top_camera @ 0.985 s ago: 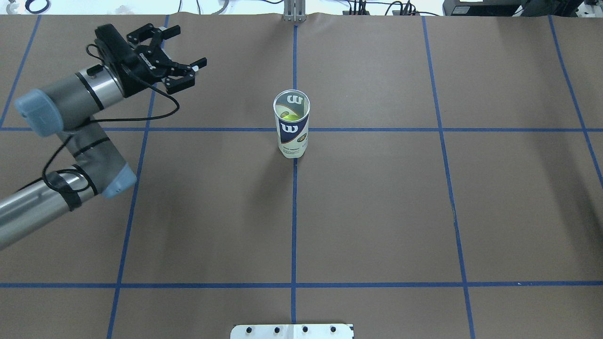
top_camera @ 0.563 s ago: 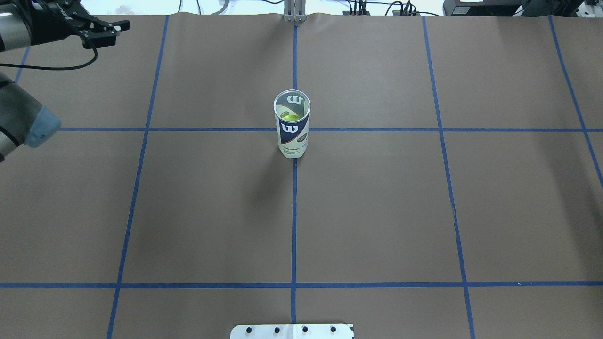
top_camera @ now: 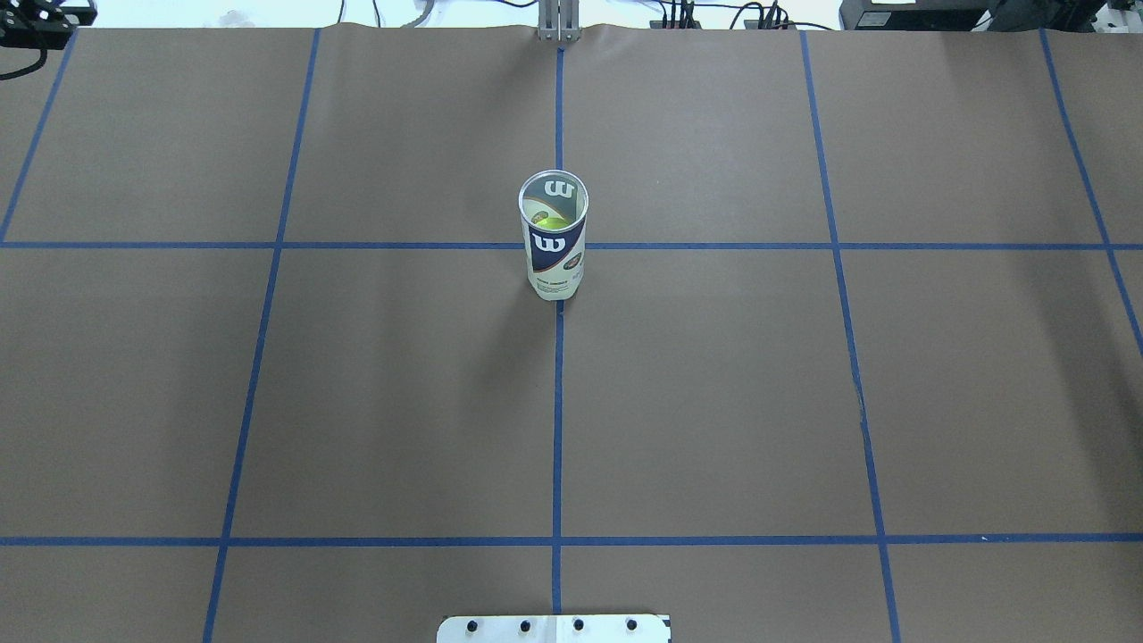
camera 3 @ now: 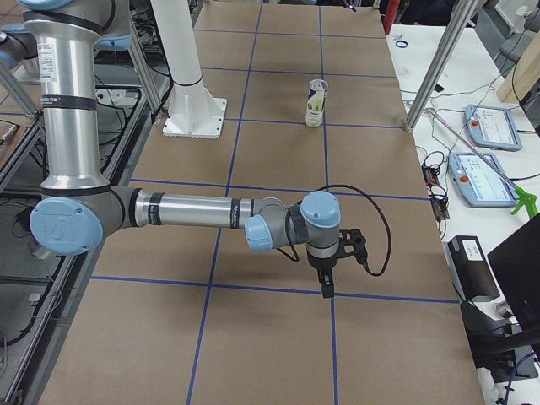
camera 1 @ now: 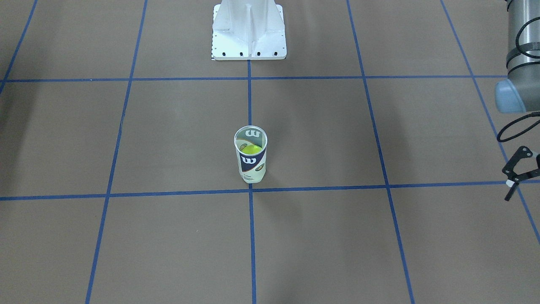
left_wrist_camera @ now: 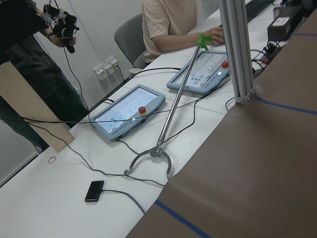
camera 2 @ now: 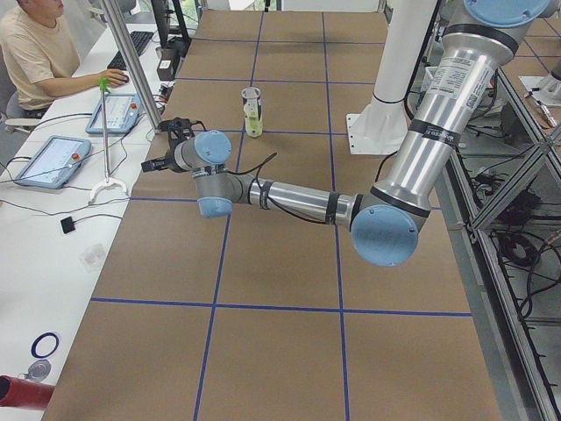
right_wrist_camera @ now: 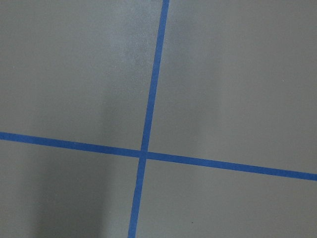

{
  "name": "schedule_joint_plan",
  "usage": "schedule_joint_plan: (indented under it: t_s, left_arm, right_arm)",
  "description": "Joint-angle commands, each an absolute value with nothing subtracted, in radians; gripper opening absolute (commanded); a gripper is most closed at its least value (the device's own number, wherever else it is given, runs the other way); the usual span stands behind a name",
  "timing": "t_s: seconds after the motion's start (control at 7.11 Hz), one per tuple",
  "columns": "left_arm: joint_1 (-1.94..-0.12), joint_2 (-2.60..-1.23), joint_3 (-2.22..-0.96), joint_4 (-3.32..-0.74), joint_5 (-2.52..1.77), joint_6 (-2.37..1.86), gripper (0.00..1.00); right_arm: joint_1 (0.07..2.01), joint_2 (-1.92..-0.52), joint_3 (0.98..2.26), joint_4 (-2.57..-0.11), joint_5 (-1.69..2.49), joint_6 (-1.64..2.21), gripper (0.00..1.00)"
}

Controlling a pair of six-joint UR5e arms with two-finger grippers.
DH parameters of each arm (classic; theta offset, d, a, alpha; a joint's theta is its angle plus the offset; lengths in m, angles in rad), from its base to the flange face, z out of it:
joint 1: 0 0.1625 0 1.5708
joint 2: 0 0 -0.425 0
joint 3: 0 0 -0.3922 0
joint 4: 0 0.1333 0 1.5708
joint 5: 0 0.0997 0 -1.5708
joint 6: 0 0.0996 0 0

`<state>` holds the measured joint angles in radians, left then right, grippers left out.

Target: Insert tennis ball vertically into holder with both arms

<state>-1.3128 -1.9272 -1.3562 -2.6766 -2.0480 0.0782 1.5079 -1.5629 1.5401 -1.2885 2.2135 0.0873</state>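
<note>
The holder, a clear can with a silver rim and a navy "W" label, stands upright at the table's middle on a blue tape crossing. A yellow-green tennis ball lies inside it, low in the can. My left gripper is far off at the table's left edge, empty, with its fingers spread. Only its wrist and black camera mount show in the front view, and a black corner in the overhead view. My right gripper points down at the table's right end, and it is open and empty. Its wrist view shows only tape lines.
The white pedestal base stands at the robot's side of the table. Beyond the left table edge are an aluminium post, a grabber tool, two tablets and a seated operator. Blue tape lines grid the brown table.
My left arm has swung away to the far left and has almost left the overhead view. The holder and the ball have not moved.
</note>
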Motion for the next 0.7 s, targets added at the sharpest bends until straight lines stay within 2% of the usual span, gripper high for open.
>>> schedule_joint_plan:
  t_s: [0.0, 0.14, 0.28, 0.56]
  left_arm:
    - [-1.362, -1.910, -1.390, -2.397, -2.089, 0.245, 0.99]
    - [-1.388, -1.895, -1.402, -2.296, -2.100, 0.393, 0.98]
    - [-1.414, -1.864, -1.413, -2.234, -2.100, 0.481, 0.81]
    - [-1.430, -1.818, -1.433, -2.209, -2.089, 0.637, 0.91]
  right_arm:
    - [1.508, -1.560, 1.540, -1.289, 2.212, 0.086, 1.00]
    - [1.508, -1.559, 1.540, -1.289, 2.212, 0.086, 1.00]
    - [1.508, -1.559, 1.539, -1.289, 2.212, 0.084, 1.00]
    - [1.508, -1.562, 1.539, -1.287, 2.210, 0.084, 1.00]
